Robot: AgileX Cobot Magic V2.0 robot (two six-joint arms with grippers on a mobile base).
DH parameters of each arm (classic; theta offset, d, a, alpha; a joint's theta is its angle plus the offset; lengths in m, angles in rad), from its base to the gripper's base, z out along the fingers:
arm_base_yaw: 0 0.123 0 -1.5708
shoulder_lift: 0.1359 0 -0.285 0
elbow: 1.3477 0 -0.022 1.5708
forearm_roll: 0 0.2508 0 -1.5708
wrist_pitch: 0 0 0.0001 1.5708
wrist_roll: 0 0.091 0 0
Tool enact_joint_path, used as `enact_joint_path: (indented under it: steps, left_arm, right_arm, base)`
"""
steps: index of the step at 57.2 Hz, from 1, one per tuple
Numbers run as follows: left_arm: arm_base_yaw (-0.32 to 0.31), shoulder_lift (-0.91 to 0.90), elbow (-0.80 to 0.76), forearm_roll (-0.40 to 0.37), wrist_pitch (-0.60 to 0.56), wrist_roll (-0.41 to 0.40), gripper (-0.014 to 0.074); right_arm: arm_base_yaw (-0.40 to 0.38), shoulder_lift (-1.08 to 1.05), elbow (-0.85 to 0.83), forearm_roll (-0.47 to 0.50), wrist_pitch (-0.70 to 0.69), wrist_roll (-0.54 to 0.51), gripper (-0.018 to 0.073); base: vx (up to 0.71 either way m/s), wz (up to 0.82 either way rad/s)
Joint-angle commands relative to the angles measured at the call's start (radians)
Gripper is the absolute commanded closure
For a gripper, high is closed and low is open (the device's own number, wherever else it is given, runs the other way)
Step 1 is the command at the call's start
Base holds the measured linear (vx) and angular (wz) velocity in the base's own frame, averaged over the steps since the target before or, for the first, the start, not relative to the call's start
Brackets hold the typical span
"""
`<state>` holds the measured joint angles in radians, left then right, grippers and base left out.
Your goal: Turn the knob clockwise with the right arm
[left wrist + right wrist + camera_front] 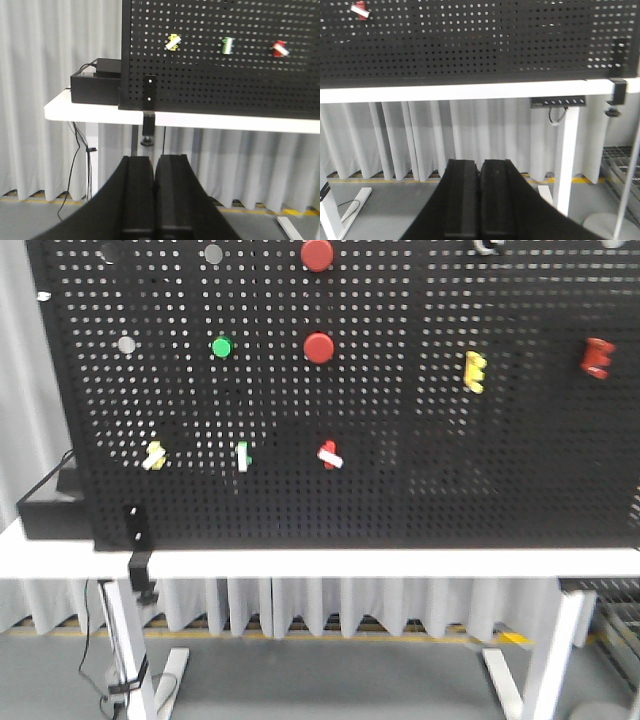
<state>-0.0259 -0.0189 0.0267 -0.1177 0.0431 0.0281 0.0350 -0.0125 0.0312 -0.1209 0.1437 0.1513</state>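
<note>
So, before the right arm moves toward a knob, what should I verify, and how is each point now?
1. The right tool is open: not ok, shut.
2. It is close to the pegboard: not ok, well back from it.
3. A knob shows in the right wrist view: ok, the red knob, top left.
4. Target knob known: cannot tell; the yellow knob, green knob and red knob share one row.
5. The left tool is out of the way: ok, shut, back from the pegboard.

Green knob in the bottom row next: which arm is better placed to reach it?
Left, probably. Its wrist view shows the green knob up and right of the shut left hand; the right wrist view misses it, catching the red knob at its top-left corner. Neither hand is at the pegboard yet.
</note>
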Motion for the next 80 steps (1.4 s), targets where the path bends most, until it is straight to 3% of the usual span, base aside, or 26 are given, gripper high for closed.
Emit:
enact_joint_path:
  steps: [1, 46, 80]
  left_arm:
    - [0.002, 0.0, 0.013, -0.008, -0.082, -0.01, 0.0603]
    - [0.002, 0.0, 0.013, -0.008, -0.082, -0.01, 0.0603]
    - [0.002, 0.0, 0.013, -0.008, -0.082, -0.01, 0.0603]
  right_arm:
    - [-0.007, -0.01, 0.005, -0.003, -0.081, -0.006, 0.0568]
    - [-0.007, -0.01, 0.005, -0.003, -0.081, -0.006, 0.0568]
    - [-0.007, -0.01, 0.005, -0.003, -0.081, -0.006, 0.0568]
  base:
    - [0.4, 0.04]
    - [0.35, 0.03]
    - [0.15, -0.05]
